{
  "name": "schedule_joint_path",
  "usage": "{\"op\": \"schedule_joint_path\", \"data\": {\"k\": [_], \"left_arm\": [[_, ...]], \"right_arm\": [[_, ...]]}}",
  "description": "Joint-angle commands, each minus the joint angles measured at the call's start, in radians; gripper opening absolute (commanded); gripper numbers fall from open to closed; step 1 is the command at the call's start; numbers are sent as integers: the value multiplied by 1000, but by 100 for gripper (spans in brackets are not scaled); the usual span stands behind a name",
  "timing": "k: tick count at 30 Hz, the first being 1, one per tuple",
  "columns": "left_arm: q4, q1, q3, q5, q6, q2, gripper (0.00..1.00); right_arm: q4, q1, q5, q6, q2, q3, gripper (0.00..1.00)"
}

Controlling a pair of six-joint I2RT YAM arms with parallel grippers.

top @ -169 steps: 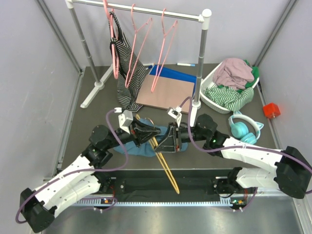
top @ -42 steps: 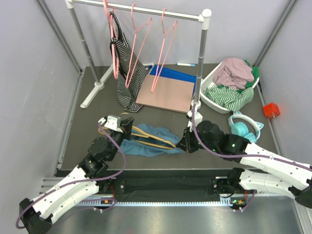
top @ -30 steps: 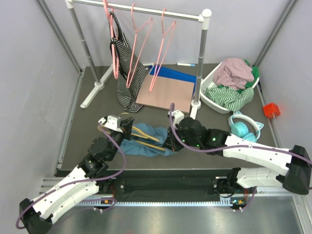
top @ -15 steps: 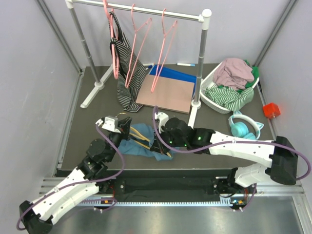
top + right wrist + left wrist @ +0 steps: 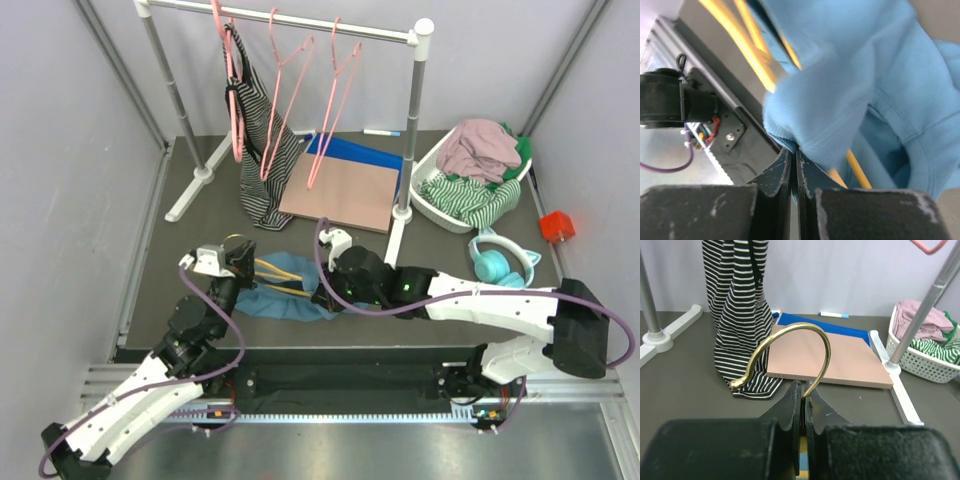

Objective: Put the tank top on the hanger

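Observation:
The teal-blue tank top [image 5: 290,290] lies bunched on the dark table between the arms, partly over the yellow-orange hanger [image 5: 275,268]. My left gripper [image 5: 238,258] is shut on the hanger at the base of its brass hook [image 5: 805,340], which curves up in the left wrist view above the fingertips [image 5: 803,390]. My right gripper [image 5: 325,292] is shut on a fold of the tank top [image 5: 840,85]; the hanger's yellow bars [image 5: 757,55] run under the cloth in the right wrist view. The hanger's far end is hidden by fabric.
A white rack [image 5: 300,25] at the back holds pink hangers [image 5: 335,100] and a striped garment [image 5: 262,150]. A pink board [image 5: 340,190] lies on a blue one. A white basket [image 5: 425,190] of clothes, teal headphones [image 5: 495,262] and a red block [image 5: 556,226] stand at right.
My right gripper has pulled the tank top leftward along the hanger, bunching the cloth toward the middle. My left gripper has drawn the hanger's hook end left and slightly back.

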Motion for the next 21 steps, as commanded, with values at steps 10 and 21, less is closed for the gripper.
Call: {"op": "schedule_joint_path", "data": {"k": [10,21], "left_arm": [[40,0,-5,-69,-32,-88,0],[53,-1,4,-1,-57,-34,0]], "right_arm": [[-18,20,114,58,-91,-68,0],[10,48,31,-34,81,180,1]]}}
